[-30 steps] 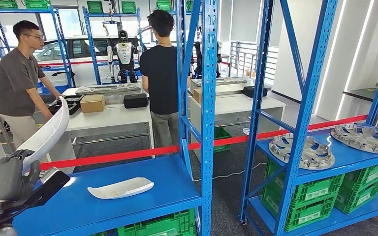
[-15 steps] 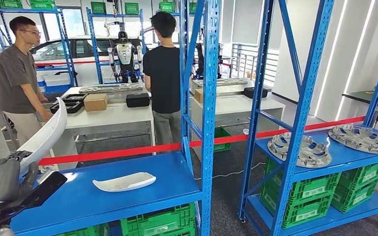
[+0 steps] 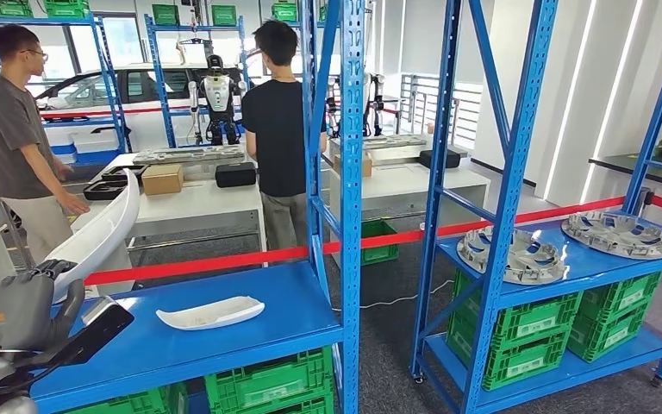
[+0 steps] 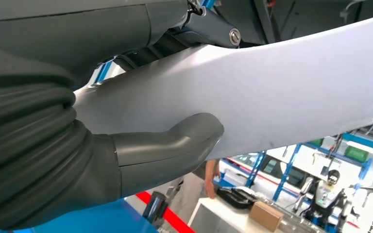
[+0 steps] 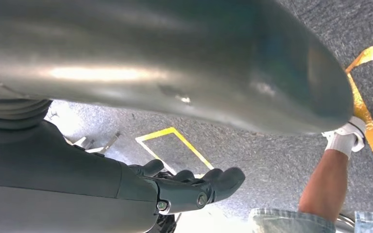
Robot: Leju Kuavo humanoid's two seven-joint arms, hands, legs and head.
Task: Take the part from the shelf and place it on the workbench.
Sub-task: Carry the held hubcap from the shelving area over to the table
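Note:
My left hand (image 3: 19, 312) grips a long, curved white part (image 3: 96, 235) at the lower left of the head view; the part rises up and away over the blue shelf (image 3: 250, 332). In the left wrist view the grey thumb (image 4: 175, 141) presses against the white part (image 4: 281, 92). A second, smaller white part (image 3: 211, 312) lies flat on the same shelf. My right hand (image 5: 194, 187) hangs over the grey floor, fingers loosely extended, holding nothing. Beyond the red tape stands a white workbench (image 3: 198, 203).
Two people stand by the workbench, one at its left end (image 3: 17, 129), one with their back to me (image 3: 277, 129). Boxes and black trays lie on it. Blue uprights (image 3: 349, 207) frame the shelf. Metal wheel parts (image 3: 508, 256) sit on the right rack. A person's leg (image 5: 330, 174) is near my right hand.
The whole picture has shifted a little, so the camera has moved. My left hand still holds the white part in the same way.

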